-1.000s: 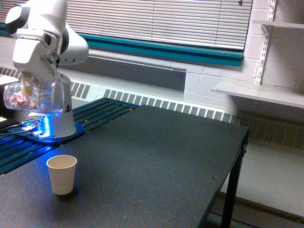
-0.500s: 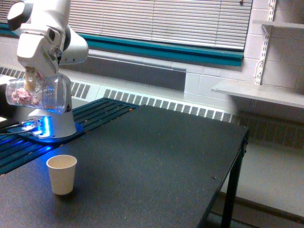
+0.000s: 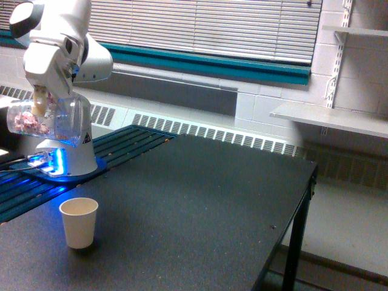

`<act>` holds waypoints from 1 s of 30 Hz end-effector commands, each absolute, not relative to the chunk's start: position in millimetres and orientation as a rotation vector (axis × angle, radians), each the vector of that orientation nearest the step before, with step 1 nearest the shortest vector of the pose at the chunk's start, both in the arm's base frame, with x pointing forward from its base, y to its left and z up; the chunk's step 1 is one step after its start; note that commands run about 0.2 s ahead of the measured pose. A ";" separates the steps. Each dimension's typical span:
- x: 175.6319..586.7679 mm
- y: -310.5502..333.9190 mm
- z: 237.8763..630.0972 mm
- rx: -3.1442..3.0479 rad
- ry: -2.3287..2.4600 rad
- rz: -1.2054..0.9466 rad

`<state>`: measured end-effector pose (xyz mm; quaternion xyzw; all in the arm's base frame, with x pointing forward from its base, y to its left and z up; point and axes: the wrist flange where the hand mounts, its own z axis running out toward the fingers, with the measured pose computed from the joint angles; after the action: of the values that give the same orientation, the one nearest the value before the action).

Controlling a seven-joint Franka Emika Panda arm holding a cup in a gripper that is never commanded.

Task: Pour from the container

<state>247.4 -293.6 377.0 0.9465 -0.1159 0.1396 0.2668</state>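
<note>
From where I sit, the far left of the exterior view is taken up by the arm [image 3: 60, 36], white and folded over its own base [image 3: 70, 157], which glows blue where it meets the table. The gripper [image 3: 41, 100] hangs down from the wrist and is closed around the container [image 3: 45, 121], a clear plastic cup turned on its side, nearly level. I can see one pale finger [image 3: 40, 104] pressed against the cup's wall; the other is hidden behind the plastic, so I judge the grip only by the cup staying up in the air. The container's pinkish wrapped candies [image 3: 27, 123] sit bunched toward the end that points to the exterior view's left, and the rest of the cup looks see-through. Which end is the mouth, I cannot tell for certain.

Below and a little to the right of the held cup, the cream-white paper cup [image 3: 79, 222] stands upright on the dark table [image 3: 200, 206], well apart from the container and lower than it. Nothing is falling between them that I can make out.

Moving right, the table surface is bare and speckled, ending at a black edge and a leg. Behind it runs a radiator grille [image 3: 212, 136] under a teal sill and closed blinds [image 3: 206, 27]. At the far right, a white shelf [image 3: 330, 118] juts from the block wall.
</note>
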 end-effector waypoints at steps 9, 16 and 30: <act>258.7 -284.4 357.8 2.570 -0.273 0.370; 258.8 -286.9 346.9 2.579 -0.274 0.362; 254.5 -299.4 347.4 2.561 -0.258 0.355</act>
<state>253.4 -294.4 340.5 0.9531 -0.0922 0.1212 0.2615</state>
